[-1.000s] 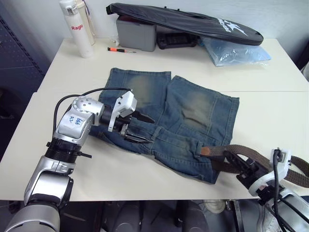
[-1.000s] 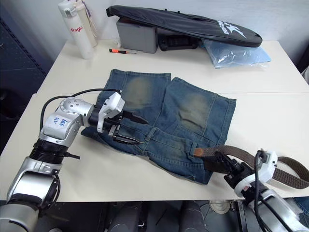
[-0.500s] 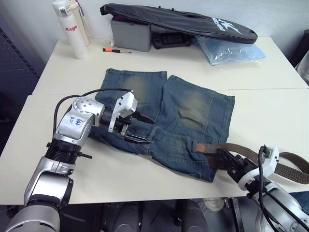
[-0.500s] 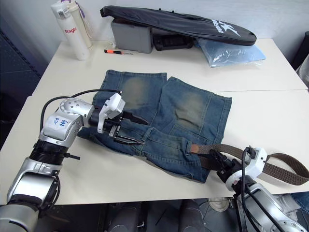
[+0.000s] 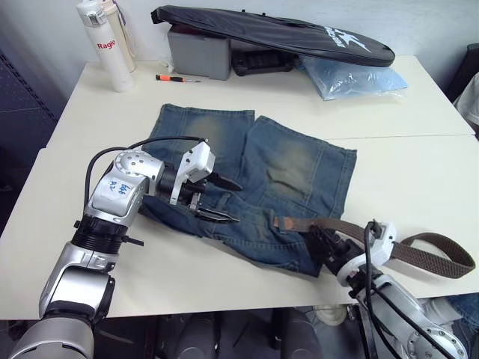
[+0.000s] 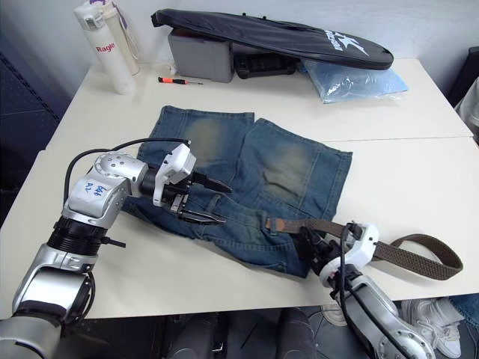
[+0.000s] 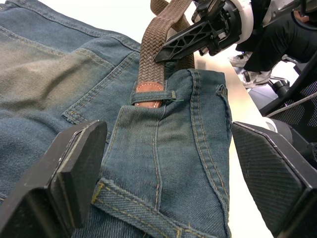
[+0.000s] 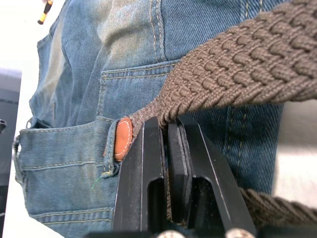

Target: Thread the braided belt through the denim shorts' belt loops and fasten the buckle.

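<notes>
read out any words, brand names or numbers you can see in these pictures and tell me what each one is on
"Ragle": red letters on the white bottle at the table's far left corner; the last letters are uncertain.
White logo lettering on the black bag: too small to read.
Blue handwritten marks on the left arm's silver casing: not legible.

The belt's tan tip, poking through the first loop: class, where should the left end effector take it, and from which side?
Grip the tan tip where it emerges past the belt loop, approaching from the left end effector side along the waistband; it lies flat, so pinch top and bottom.
</notes>
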You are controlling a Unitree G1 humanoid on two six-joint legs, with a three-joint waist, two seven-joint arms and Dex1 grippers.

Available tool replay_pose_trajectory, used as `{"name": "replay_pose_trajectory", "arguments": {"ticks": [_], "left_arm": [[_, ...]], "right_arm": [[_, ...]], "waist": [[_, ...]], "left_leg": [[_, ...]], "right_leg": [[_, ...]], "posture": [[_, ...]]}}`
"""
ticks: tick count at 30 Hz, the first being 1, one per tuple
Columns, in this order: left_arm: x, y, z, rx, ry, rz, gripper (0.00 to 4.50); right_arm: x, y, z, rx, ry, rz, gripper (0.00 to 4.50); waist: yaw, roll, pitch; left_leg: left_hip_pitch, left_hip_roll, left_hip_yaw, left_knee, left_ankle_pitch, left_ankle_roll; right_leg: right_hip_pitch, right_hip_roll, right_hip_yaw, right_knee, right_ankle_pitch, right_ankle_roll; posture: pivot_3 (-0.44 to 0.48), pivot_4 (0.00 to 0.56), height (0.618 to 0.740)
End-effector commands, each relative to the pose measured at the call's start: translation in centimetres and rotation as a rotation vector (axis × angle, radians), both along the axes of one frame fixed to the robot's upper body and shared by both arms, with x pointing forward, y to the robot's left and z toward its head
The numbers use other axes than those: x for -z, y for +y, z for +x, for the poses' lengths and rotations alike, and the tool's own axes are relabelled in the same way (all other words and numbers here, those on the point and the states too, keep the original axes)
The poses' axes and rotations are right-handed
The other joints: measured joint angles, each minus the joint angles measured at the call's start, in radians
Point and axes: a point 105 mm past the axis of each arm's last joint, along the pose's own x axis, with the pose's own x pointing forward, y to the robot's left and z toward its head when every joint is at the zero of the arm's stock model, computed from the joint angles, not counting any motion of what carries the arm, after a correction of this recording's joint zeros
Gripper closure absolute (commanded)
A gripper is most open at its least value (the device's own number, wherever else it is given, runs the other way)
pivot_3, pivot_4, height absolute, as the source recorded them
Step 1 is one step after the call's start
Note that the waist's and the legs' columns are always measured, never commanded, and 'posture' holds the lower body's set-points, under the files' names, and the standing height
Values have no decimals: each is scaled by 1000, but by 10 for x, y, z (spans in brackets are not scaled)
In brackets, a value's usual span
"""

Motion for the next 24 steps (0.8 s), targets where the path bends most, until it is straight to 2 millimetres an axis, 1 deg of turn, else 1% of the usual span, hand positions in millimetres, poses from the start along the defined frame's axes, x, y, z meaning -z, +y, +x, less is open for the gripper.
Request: {"name": "replay_pose_trajectory", "arguments": {"ticks": [1,2,4,6,8,11,15,18,21,24], "left_arm": [[-5,-4,-2,18,-26,-5,106],[-5,-4,-3,17,-26,-5,106],[-6,-3,-3,18,-26,-5,106],[-6,-3,-4,18,-27,-5,106],[-6,-3,-4,17,-28,-4,106],[-7,-3,-4,16,-31,-4,106],[-8,-3,-4,16,-31,-3,106],[-8,-4,-5,17,-32,-3,106],[-9,-4,-5,18,-34,-3,106],[-9,-5,-5,18,-35,-4,106]], "right_arm": [[15,-2,-9,-49,52,-90,4500],[21,-6,-12,-57,70,-132,4500],[26,-12,-14,-56,85,-161,4500],[30,-19,-12,-46,95,-207,4500],[31,-22,-10,-48,96,-242,4500],[27,-14,-3,-69,68,-237,4500],[22,-3,4,-116,28,-248,4500],[8,10,15,-168,-64,-253,4500],[1,14,19,-196,-108,-251,4500],[-5,17,18,-234,-149,-234,4500]], "waist": [[0,0,0],[1,0,0],[3,0,0],[4,0,0],[5,-1,-1],[5,-4,-2],[2,-4,-2],[-10,-5,-3],[-16,-5,-3],[-19,-5,-3]], "left_leg": [[0,0,0,0,0,0],[0,0,1,0,0,0],[0,0,2,0,0,0],[0,0,2,0,0,0],[0,0,2,0,0,0],[1,0,2,0,0,0],[1,0,2,0,0,0],[2,0,4,0,0,0],[1,0,5,0,0,0],[-1,0,8,0,0,0]], "right_leg": [[0,0,0,0,0,0],[-1,0,1,1,0,0],[-1,0,2,1,0,0],[-2,0,2,1,0,0],[-2,0,2,2,0,0],[-2,0,3,2,0,0],[-2,0,3,2,0,0],[-2,0,4,3,0,0],[-5,0,6,5,0,0],[-8,0,9,6,0,0]], "posture": [[0,150,740],[0,150,740],[0,150,740],[0,150,740],[0,150,740],[0,150,740],[0,150,740],[0,150,740],[0,150,740],[0,150,740]]}}
